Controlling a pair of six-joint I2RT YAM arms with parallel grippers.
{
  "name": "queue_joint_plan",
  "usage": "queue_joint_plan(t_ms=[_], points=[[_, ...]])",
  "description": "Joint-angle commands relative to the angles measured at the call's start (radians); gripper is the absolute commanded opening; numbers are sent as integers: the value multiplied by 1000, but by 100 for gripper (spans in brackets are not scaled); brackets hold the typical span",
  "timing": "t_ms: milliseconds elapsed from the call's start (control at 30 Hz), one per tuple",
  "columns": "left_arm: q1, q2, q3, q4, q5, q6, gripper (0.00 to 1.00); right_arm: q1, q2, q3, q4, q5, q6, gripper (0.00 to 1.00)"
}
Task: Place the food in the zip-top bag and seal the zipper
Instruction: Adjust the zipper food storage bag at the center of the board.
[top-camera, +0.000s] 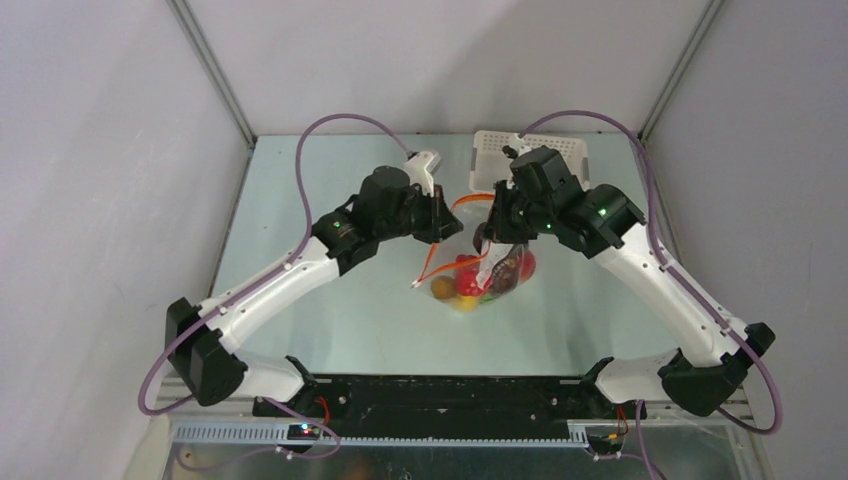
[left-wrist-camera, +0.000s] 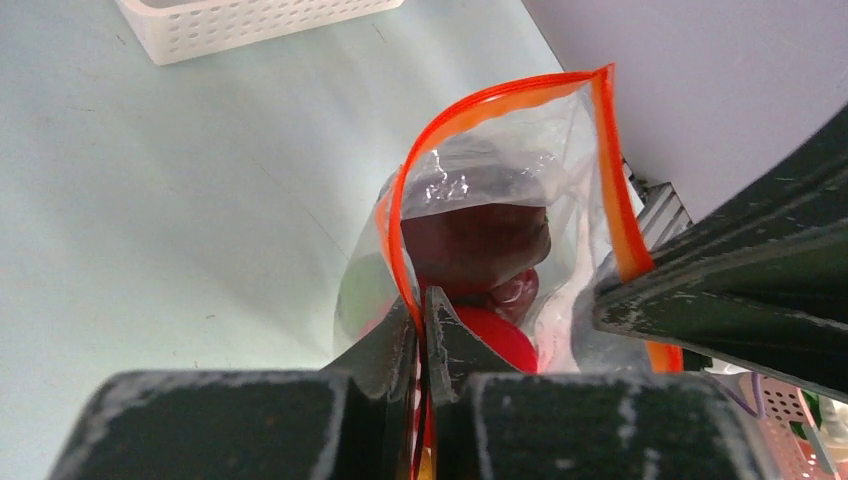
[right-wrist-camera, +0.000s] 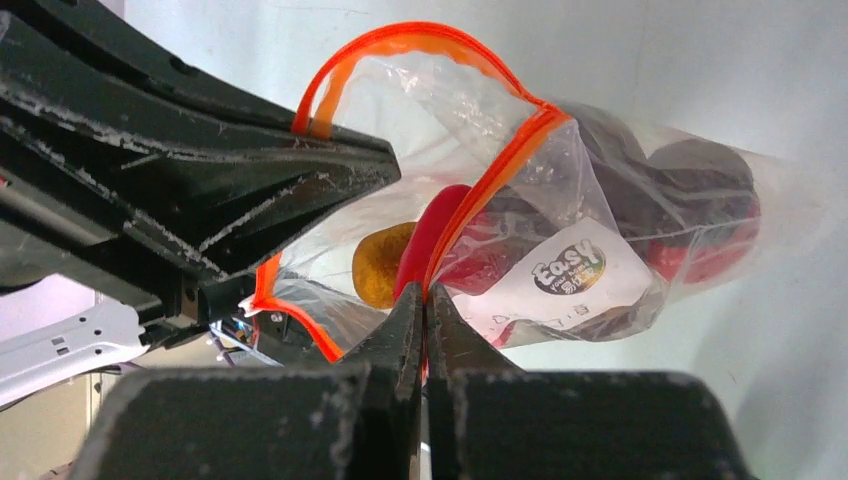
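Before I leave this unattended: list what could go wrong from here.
1. The clear floppy plastic bag gapes open at its mouth; if it tips, the small round toy fruits may roll out.
2. The left gripper and right gripper each pinch only the thin orange-red zipper strip; that narrow edge could slip free.
3. The two grippers sit very close together, so they might collide while sealing.

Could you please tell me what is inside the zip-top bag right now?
Through the clear zip-top bag show red fruit, dark maroon fruit, yellowish fruit and green fruit. Its white label and folds cover the rest, so I cannot count them.
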Motion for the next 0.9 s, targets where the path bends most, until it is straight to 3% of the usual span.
queue_joint_plan(t_ms=[0, 167, 267, 333, 367, 400, 433, 467, 500, 533, 667, 867], points=[[-5, 31, 45, 46, 50, 49, 9, -10, -59, -14, -36, 38, 40, 0], [-5, 68, 42, 64, 79, 46, 11, -70, -114, -163, 52, -37, 78, 0], [-5, 83, 38, 78, 99, 42, 18, -93, -130, -205, 64, -32, 91, 0], [-5, 92, 35, 92, 118, 36, 32, -111, -142, -224, 84, -36, 95, 0], [-5, 93, 33, 96, 129, 35, 48, -124, -146, -234, 95, -43, 99, 0], [-6, 93, 31, 104, 136, 36, 56, -132, -153, -238, 99, -46, 100, 0], [-6, 83, 29, 110, 138, 37, 70, -145, -155, -240, 104, -55, 99, 0], [-5, 63, 21, 121, 137, 43, 77, -157, -155, -241, 106, -61, 99, 0], [-5, 51, 11, 126, 136, 49, 91, -162, -158, -240, 107, -64, 98, 0], [-5, 20, 4, 137, 131, 64, 96, -169, -160, -241, 112, -68, 98, 0], [-6, -121, -93, 184, 122, 120, 100, -180, -165, -240, 128, -91, 94, 0], [-5, -371, -393, 293, 123, 133, 100, -188, -160, -241, 115, -101, 84, 0]])
